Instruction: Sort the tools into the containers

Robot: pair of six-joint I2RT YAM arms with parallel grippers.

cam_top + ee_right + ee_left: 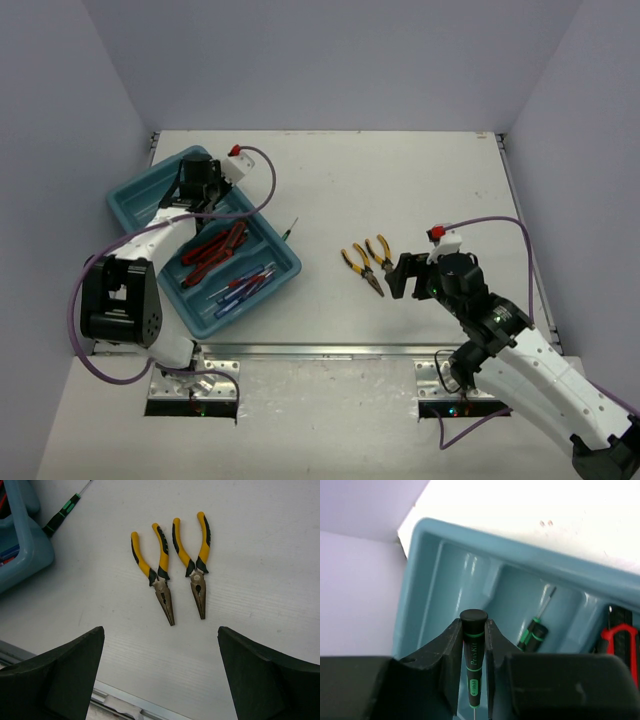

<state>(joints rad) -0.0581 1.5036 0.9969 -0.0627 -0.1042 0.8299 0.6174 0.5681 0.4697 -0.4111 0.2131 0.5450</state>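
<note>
The teal tray (pixel 128 203) lies at the table's left. My left gripper (pixel 473 626) hangs over its far end, shut on a thin black-green screwdriver (pixel 472 655) held lengthwise between the jaws. Two more black-green screwdrivers lie in the compartment below. Red-handled cutters (pixel 215 246) and blue-handled screwdrivers (pixel 246 284) fill nearer compartments. One black-green screwdriver (pixel 291 230) lies loose on the table beside the tray. Two yellow-handled pliers (pixel 152 567) (pixel 192 555) lie side by side on the table, tips toward my right gripper (pixel 161 630), which stands wide open just short of them.
A metal rail (pixel 320 350) runs along the table's near edge, close under my right gripper. Pale walls close in the table's left, back and right. The tray's corner (pixel 25 550) shows at the left of the right wrist view.
</note>
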